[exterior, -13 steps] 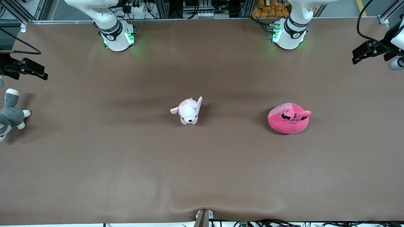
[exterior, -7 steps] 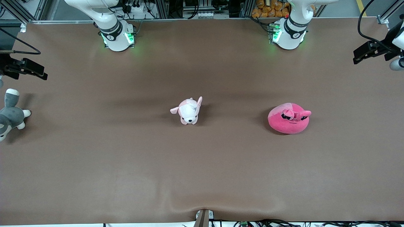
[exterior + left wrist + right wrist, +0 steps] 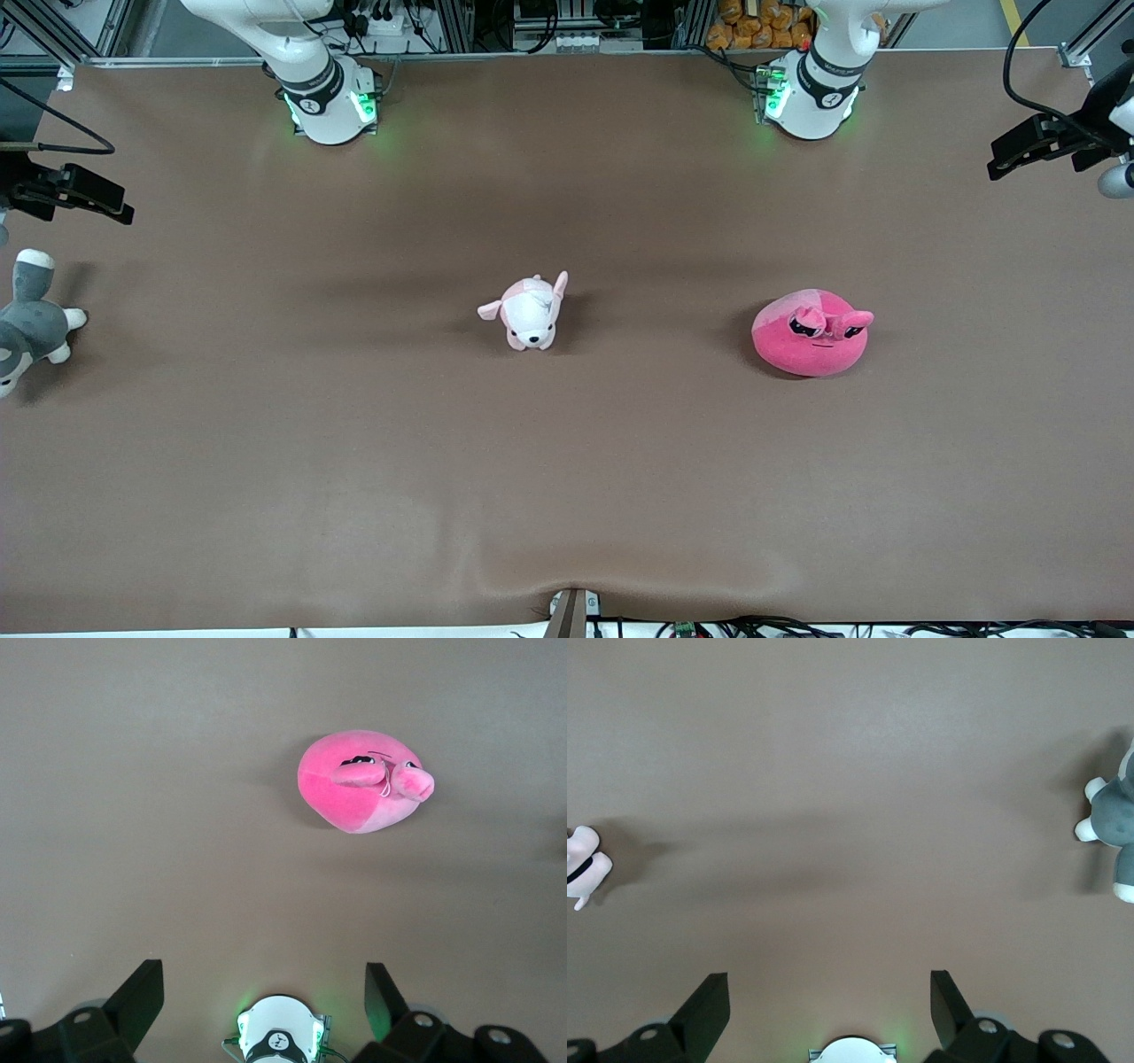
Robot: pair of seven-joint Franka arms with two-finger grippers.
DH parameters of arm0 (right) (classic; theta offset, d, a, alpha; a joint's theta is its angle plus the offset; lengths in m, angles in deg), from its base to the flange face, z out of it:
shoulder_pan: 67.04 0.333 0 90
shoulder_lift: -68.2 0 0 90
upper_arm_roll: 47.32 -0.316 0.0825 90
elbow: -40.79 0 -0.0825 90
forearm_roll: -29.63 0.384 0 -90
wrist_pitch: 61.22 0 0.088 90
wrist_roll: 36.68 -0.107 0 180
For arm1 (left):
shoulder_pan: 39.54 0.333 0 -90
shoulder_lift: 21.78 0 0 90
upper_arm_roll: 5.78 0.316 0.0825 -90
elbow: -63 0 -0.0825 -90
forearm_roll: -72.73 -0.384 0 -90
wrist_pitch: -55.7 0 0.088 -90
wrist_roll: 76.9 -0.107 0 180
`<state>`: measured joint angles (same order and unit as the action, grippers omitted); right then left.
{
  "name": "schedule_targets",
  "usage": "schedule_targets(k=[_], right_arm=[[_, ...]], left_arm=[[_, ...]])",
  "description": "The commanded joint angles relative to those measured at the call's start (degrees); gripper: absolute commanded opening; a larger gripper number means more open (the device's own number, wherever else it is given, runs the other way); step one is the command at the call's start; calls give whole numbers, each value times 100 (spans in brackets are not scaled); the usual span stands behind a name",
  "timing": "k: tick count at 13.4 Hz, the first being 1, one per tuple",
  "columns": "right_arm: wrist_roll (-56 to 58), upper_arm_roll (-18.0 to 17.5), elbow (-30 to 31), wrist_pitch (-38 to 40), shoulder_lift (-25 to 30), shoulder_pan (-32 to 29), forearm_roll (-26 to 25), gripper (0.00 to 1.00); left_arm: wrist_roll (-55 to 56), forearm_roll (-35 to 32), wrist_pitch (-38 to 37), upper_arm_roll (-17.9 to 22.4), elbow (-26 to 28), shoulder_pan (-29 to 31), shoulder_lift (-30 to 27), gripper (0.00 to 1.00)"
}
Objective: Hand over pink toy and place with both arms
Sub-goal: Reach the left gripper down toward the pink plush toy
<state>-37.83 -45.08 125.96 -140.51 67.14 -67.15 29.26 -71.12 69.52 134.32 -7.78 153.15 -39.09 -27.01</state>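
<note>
Table (image 3: 567,496) first: we see a wide brown cover carrying three plush animals, well apart. Largest is the pink toy (image 3: 809,333), lying toward the left arm's end, untouched. At the middle sits a small pale pink puppy (image 3: 530,314), and a grey-and-white plush (image 3: 31,323) lies at the right arm's end.

We judge the likeliest error to be picking the wrong pink thing, since the puppy lies between the two arms and shares the colour. A soft, rounded body could also squash and slip from a shallow pinch, or drop during the pass if one side lets go early.

Both arms are raised and spread to the table's ends. Our left gripper (image 3: 1019,151) hangs high over its end, fingers (image 3: 142,997) wide apart and empty; the right gripper (image 3: 93,199) hangs above the grey plush, fingers (image 3: 709,1001) equally spread, holding nothing.
</note>
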Motion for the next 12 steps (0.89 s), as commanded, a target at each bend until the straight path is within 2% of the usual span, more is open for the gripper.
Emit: schedule_targets(k=[1, 8, 10, 12], right_arm=[[-95, -49, -35, 54, 0, -85, -7, 100], [-69, -58, -88, 19, -35, -50, -86, 100], [36, -58, -123, 28, -192, -50, -112, 100], [352, -58, -184, 28, -228, -103, -130, 100]], left_arm=[[350, 119, -49, -55, 73, 42, -40, 100], [2241, 128, 127, -64, 196, 42, 188, 100], [2846, 137, 188, -72, 187, 16, 302, 100], [3741, 450, 302, -72, 196, 7, 434, 100]])
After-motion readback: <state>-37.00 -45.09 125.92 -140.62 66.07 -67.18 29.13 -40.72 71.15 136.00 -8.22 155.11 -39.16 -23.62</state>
